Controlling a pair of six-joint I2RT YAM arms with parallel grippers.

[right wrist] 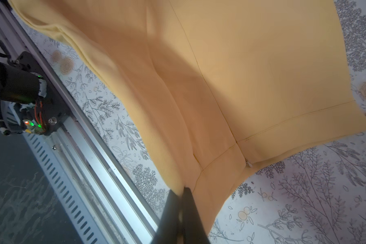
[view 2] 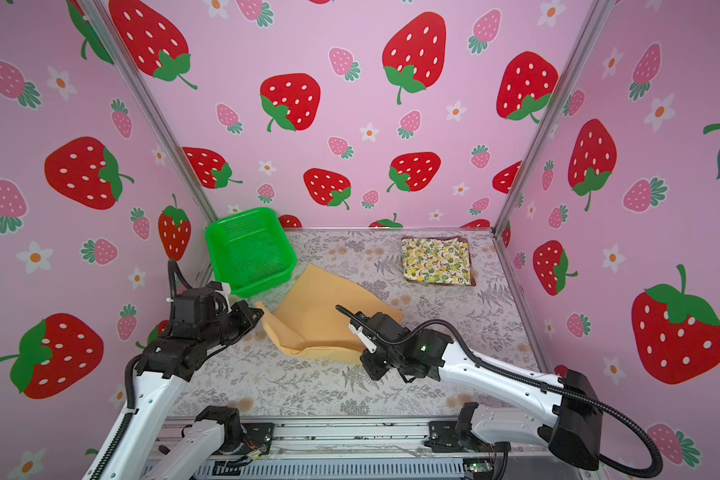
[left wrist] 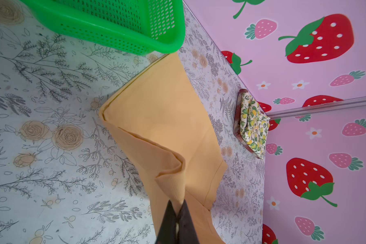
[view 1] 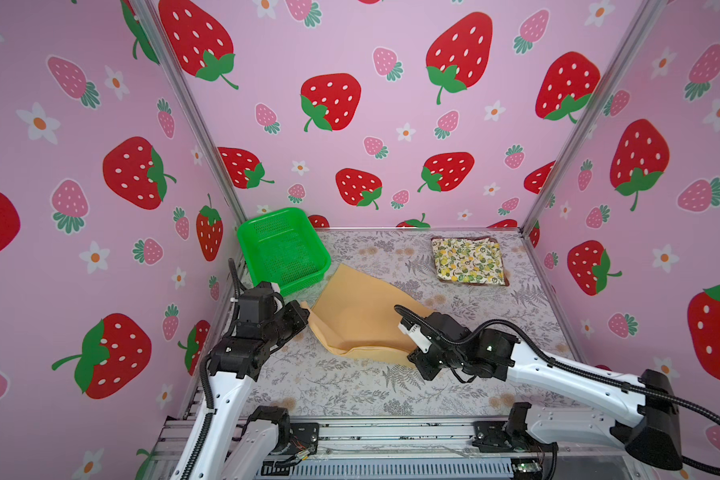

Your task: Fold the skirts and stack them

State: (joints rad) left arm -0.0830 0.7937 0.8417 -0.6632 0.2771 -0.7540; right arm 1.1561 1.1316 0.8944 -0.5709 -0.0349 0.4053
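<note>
The mustard-yellow skirt point(view 1: 358, 316) point(view 2: 321, 320) lies partly folded at the table's middle left, its near edge lifted between my two grippers. My left gripper point(view 1: 304, 311) point(left wrist: 178, 206) is shut on the skirt's left corner, where the cloth point(left wrist: 163, 118) bunches into a fold. My right gripper point(view 1: 413, 354) point(right wrist: 181, 190) is shut on the hem corner of the same skirt point(right wrist: 241, 74). The lemon-print skirt point(view 1: 468, 259) point(view 2: 435, 259) point(left wrist: 253, 124) sits folded at the back right, on a plaid skirt point(left wrist: 238, 109) of which only a red-brown edge shows.
A green perforated basket point(view 1: 269, 215) point(view 2: 238, 216) point(left wrist: 106, 36) stands tilted at the back left corner, its near corner just over the mustard skirt's far tip. Pink strawberry walls close three sides. A metal rail point(right wrist: 97, 152) runs along the front edge.
</note>
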